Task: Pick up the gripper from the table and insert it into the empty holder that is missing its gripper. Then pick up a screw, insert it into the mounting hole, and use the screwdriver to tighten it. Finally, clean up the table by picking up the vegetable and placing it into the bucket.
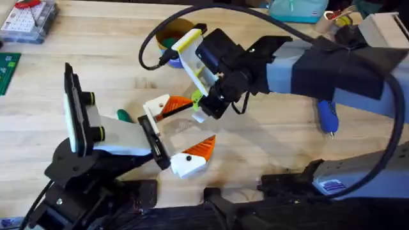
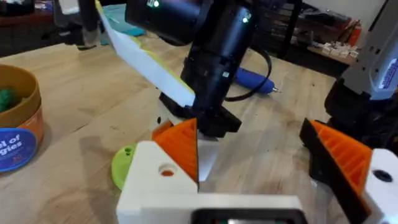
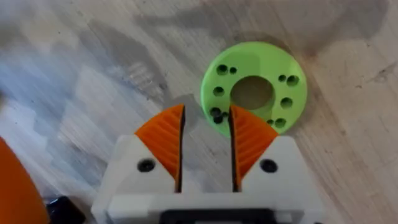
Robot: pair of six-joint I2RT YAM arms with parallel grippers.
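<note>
the right gripper (image 3: 206, 146) hangs low over the middle of the wooden tabletop (image 1: 115, 51), pointing down. in the right wrist view its orange ribbed jaws stand slightly apart with a narrow gap between them, nothing pinched, their tips at the near edge of a flat green ring (image 3: 254, 88) that lies on the wood. the ring has a large centre hole and several small holes around it. in the overhead view the right arm reaches in from the right, its dark wrist and a white and yellow part covering the ring's spot.

the left gripper (image 1: 183, 133) reaches in from the lower left. its two white fingers with orange pads (image 1: 174, 106) are spread wide, one toward the far side, the other toward the near side, with bare tabletop between them. in the left wrist view the green ring (image 2: 123, 165) peeks out just beside the far-side finger, and the right arm's black wrist stands directly beyond it.

a round cardboard bucket (image 1: 174, 35) sits at the far middle with something green inside. a blue-handled screwdriver (image 1: 328, 117) lies on the tabletop at the right, on the near side of the right arm. a green object (image 1: 124, 115) lies just behind the left arm's wrist; i cannot tell what it is.
</note>
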